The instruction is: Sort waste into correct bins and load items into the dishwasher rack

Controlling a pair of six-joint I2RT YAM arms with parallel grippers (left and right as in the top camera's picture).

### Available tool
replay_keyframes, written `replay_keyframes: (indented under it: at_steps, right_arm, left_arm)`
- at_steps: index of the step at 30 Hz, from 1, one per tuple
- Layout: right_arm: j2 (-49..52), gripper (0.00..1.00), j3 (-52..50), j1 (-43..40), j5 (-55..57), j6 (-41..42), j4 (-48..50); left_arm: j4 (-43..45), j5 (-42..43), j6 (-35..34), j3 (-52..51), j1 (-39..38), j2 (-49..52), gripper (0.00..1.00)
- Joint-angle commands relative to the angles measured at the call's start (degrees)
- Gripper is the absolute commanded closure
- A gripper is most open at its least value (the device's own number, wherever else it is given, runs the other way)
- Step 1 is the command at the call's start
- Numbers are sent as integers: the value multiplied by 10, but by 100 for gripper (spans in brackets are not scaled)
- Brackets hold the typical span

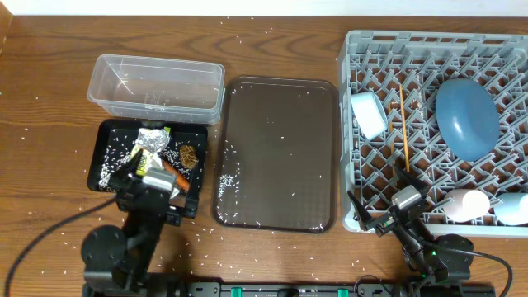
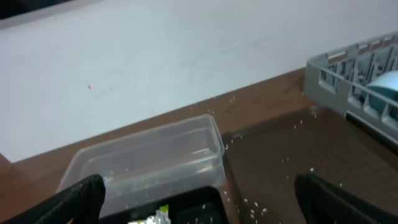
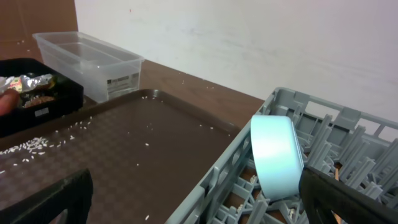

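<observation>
The black tray-bin (image 1: 106, 157) holds the yellow-green and silver wrapper (image 1: 151, 142), the brown food lump (image 1: 188, 155), the orange carrot (image 1: 176, 177) and rice grains. I cannot pick out the tissue. My left gripper (image 1: 153, 175) hovers over this bin, open and empty (image 2: 199, 211). The clear tub (image 1: 157, 82) behind it holds only rice grains. The grey rack (image 1: 437, 49) holds the light blue cup (image 1: 369, 114) on its side, the chopsticks (image 1: 404, 124), the dark blue bowl-plate (image 1: 468, 118), a pale pinkish cup (image 1: 466, 205) and a white piece (image 1: 516, 208). My right gripper (image 1: 381, 198) is open and empty (image 3: 193, 205) over the rack's front left corner.
The dark brown serving tray (image 1: 276, 153) lies between the bins and the rack, dotted with rice. More rice is scattered on the wooden table (image 1: 49, 99). A white wall (image 2: 155, 56) stands behind the table.
</observation>
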Motion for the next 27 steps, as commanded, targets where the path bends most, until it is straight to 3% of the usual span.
replay_keyframes:
  at_steps: [1,11,18,27]
  right_arm:
    - [-3,1,-5,-8,-2,-4,0]
    - [-4,1,-5,-8,-2,-4,0]
    - [-4,1,-5,-8,-2,-4,0]
    - [-4,1,-5,-8,-2,-4,0]
  left_arm:
    - [8,7,12,-32,-2,-43,2]
    - [21,-4,12,-95,-2,-144,2]
    - [25,-10,14,-122,-2,-143,2]
    - [143,-10,13,-229,-2,-143,2]
